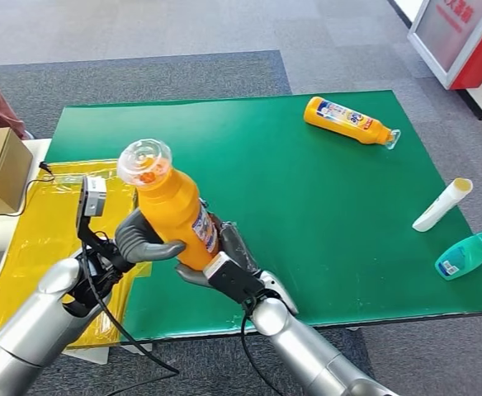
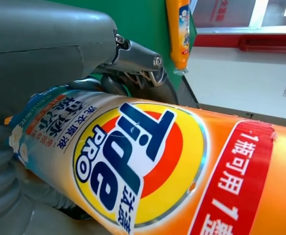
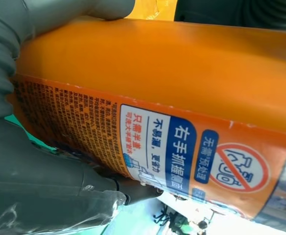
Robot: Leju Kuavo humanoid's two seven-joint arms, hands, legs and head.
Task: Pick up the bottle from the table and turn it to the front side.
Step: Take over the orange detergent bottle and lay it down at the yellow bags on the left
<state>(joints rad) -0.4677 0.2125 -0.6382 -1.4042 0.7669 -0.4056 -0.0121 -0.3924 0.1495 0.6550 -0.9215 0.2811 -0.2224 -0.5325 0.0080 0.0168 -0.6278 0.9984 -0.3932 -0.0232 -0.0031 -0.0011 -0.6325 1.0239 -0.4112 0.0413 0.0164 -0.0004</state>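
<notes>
Both hands, my left hand (image 1: 144, 239) and right hand (image 1: 229, 266), are gripping the orange bottle (image 1: 175, 213) above the green table's (image 1: 288, 198) near edge, steadying it for turning frontward.

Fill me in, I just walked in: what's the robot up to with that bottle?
Both hands hold an orange bottle off the green table, cap up: the left hand at its side, the right hand by its base. The Tide logo faces the left wrist camera. Three other bottles lie on the table.
</notes>
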